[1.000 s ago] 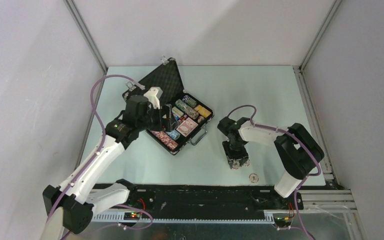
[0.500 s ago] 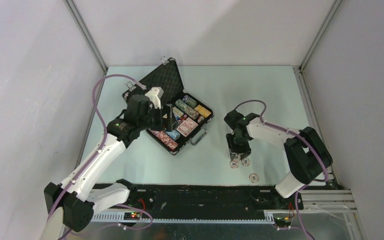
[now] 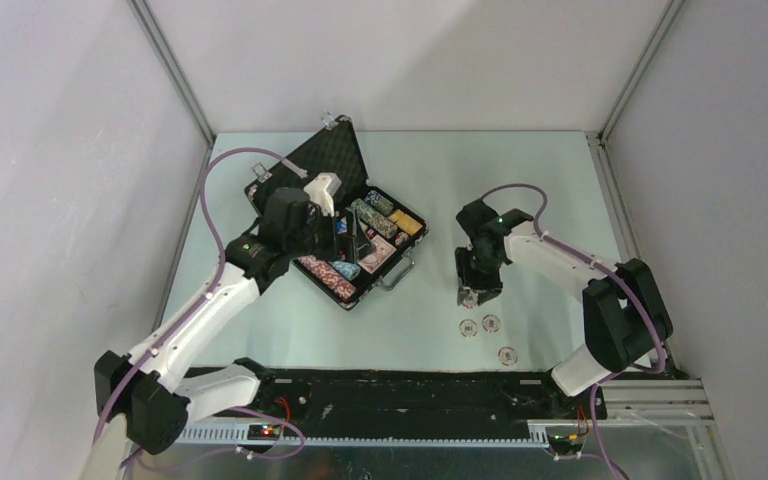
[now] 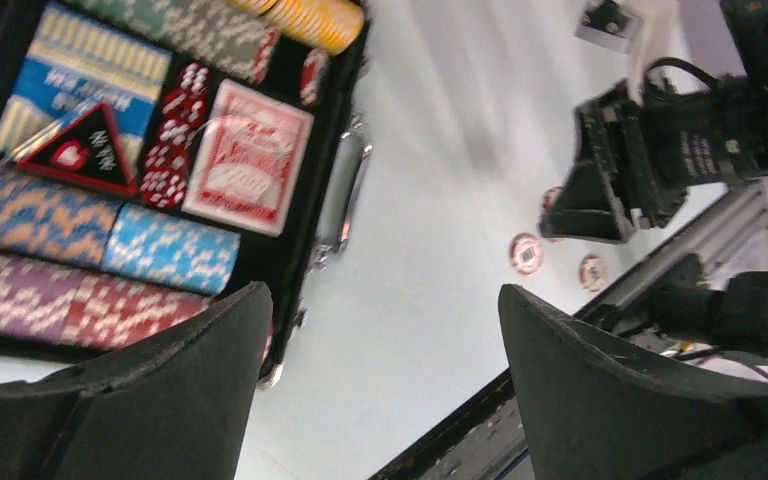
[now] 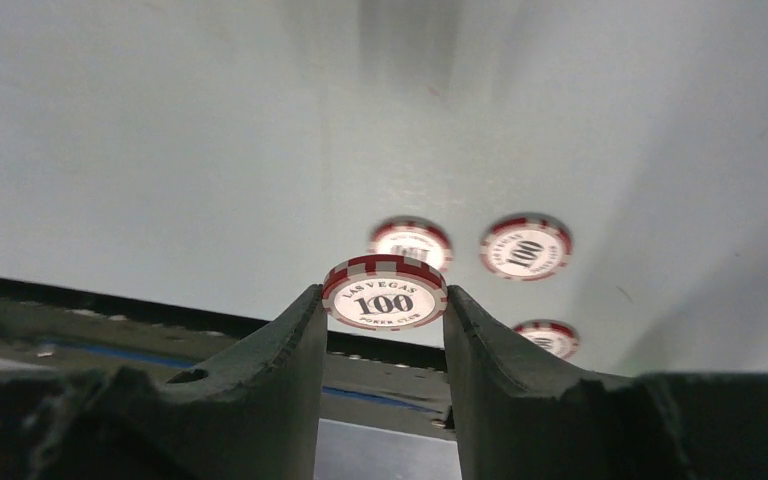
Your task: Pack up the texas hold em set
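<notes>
Red-and-white chip (image 5: 385, 295): pinched edge-on between the right gripper (image 3: 478, 292) fingers, lifted off the table (image 3: 550, 195)
Left gripper (image 4: 378, 305): fingers spread wide, holding nothing, hovering over the open case (image 3: 328, 160)
Case contents: chip rows (image 4: 170, 250) and a card deck (image 4: 248, 157) sit in the foam tray
Done: most of the set looks packed
Left: three loose chips (image 3: 491, 322) lie near the table's front edge; the held chip needs placing, and the lid needs shutting and latching
</notes>
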Available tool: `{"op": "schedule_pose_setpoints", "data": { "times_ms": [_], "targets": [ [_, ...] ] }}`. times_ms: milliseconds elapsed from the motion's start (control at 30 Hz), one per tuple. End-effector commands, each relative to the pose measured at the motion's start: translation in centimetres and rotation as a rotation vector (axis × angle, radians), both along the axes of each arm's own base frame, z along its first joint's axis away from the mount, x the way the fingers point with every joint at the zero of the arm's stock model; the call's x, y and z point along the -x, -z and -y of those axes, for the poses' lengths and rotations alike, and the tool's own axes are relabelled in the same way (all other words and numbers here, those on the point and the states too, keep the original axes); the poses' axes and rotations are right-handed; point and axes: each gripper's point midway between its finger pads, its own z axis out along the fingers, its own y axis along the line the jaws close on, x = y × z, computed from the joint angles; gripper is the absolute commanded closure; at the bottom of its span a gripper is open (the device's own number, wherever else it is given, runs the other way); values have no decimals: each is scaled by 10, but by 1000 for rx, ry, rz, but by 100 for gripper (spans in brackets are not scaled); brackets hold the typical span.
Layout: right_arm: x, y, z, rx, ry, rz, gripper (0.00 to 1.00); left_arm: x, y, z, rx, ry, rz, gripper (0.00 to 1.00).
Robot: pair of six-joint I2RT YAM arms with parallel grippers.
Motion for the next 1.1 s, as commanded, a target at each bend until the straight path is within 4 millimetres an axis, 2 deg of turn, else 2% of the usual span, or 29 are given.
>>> {"op": "schedule_pose_setpoints", "data": {
  "times_ms": [0, 100, 133, 233, 267, 300, 333, 367, 400, 433, 633, 733, 867, 900, 1067],
  "targets": [
    [-29, -56, -30, -170, 114, 74, 76, -3, -27, 32, 180, 64, 57, 9],
    [-40, -77, -46, -276, 215, 57, 78, -6, -33, 50, 252, 86, 86, 9],
    [-47, -83, -51, -310, 276, 55, 78, -5, -27, 53, 257, 89, 82, 9],
    [-55, -97, -66, -398, 387, 30, 78, -6, -40, 72, 333, 98, 159, 10],
    [-60, -102, -71, -427, 438, 28, 79, -4, -40, 76, 356, 91, 181, 10],
    [-65, -107, -75, -461, 485, 18, 79, -2, -33, 77, 359, 86, 174, 10],
    [-67, -110, -78, -479, 506, 10, 79, -2, -39, 80, 393, 82, 194, 10],
    [-71, -116, -83, -515, 538, -2, 79, 0, -32, 81, 398, 79, 186, 10],
    [-72, -119, -85, -535, 553, -11, 79, 1, -37, 85, 427, 84, 201, 11],
    [-76, -125, -88, -561, 586, -13, 79, 2, -33, 86, 432, 84, 197, 12],
    [-86, -151, -101, -672, 706, -44, 79, 13, -38, 114, 454, 179, 240, 16],
    [-87, -160, -106, -706, 726, -49, 79, 11, -37, 118, 461, 173, 234, 16],
    [-81, -162, -111, -708, 728, -62, 79, 8, -37, 126, 479, 183, 218, 23],
    [-81, -163, -112, -709, 730, -60, 79, 7, -32, 129, 474, 183, 197, 25],
    [-77, -168, -117, -725, 717, -64, 80, 2, -30, 131, 485, 160, 187, 28]
  ]
}}
